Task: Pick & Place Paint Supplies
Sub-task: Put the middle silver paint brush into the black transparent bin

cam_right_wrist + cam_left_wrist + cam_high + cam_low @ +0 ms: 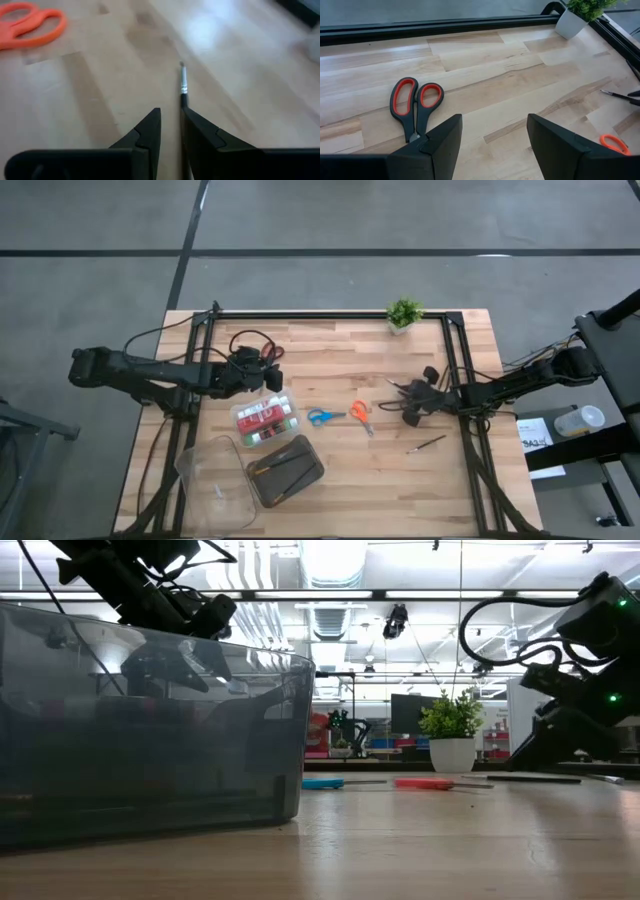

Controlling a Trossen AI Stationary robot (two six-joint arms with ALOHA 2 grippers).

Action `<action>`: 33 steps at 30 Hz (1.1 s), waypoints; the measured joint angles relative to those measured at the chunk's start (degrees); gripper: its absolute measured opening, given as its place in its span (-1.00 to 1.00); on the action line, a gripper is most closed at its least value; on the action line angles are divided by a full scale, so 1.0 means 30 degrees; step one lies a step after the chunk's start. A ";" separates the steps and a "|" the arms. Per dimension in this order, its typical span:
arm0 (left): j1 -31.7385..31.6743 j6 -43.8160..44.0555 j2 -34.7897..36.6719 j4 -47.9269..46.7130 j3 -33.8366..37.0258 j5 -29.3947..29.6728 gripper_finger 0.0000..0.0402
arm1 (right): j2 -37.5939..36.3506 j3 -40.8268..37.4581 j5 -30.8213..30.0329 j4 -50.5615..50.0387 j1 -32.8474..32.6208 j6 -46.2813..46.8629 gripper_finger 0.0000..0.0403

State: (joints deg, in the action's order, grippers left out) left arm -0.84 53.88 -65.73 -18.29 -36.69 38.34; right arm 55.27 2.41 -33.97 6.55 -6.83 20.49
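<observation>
L gripper [492,145] hovers over the light wooden butcher-block table [340,350] w/ fingers spread wide, holding nothing; the red-and-black-handled scissors [412,107] lie flat just ahead of it. R gripper [170,135] sits near the table's right side, fingers nearly closed on a thin dark-handled paintbrush [183,85] whose metal ferrule and tip stick out forward between them. Orange-handled scissors [360,414] and blue-handled scissors [324,417] lie side by side mid-table, apart from both grippers. A second thin brush [426,444] lies near the R arm. Small clear plastic box [264,420] holds the paint tubes, red visible; dark grey open case [285,470] holds more brushes. Small green potted plant [404,313] stands at the far edge.
</observation>
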 joint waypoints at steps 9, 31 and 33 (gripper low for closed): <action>0.0000 0.0001 0.0000 0.0000 0.0000 0.0001 0.16 | 0.0029 -0.0065 -0.1239 -0.1178 0.0640 0.1402 -0.64; 0.0001 -0.0003 0.0000 -0.0005 0.0000 0.0003 0.16 | -0.0058 0.0002 0.4301 -0.0962 0.5821 0.3602 -0.64; 0.0005 -0.0004 0.0000 -0.0005 0.0000 -0.0004 0.16 | -0.0051 0.0117 0.4628 -0.0968 0.5829 0.4456 -0.64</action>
State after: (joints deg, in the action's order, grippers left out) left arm -0.83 53.87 -65.73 -18.31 -36.69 38.33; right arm 55.11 2.77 -20.09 3.64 10.66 33.86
